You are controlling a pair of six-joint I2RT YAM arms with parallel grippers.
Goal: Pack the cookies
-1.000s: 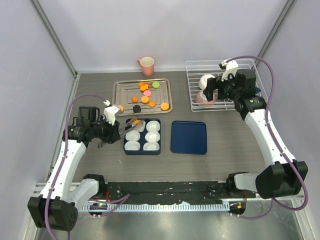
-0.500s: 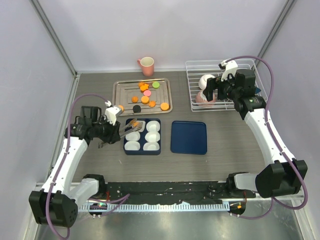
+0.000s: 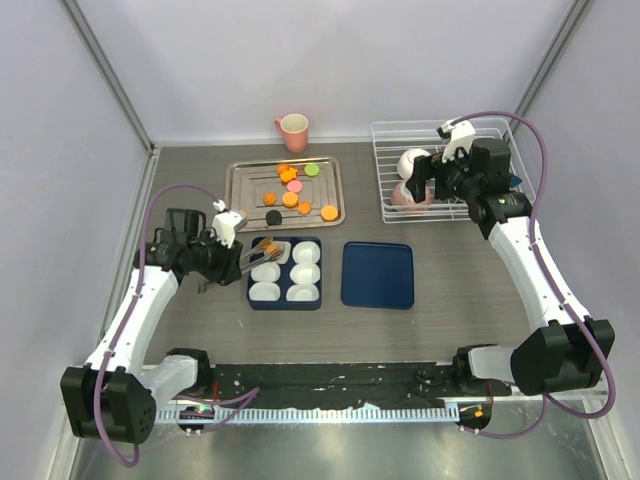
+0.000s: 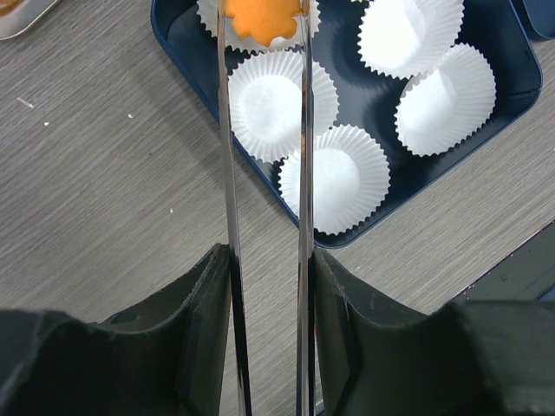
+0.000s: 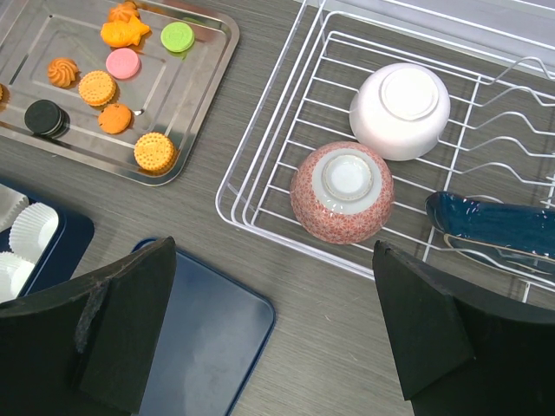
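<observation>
Left wrist, left gripper clamped on tongs, orange cookie between tips over box corner, right gripper wide open

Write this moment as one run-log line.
left jaws: clamped on tongs | tongs: orange cookie between tips, over blue box | right jaws: open above dish rack

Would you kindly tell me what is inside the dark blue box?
White paper cups fill the dark blue box; an orange cookie sits over one, between the tongs. That cup's floor is hidden.
</observation>
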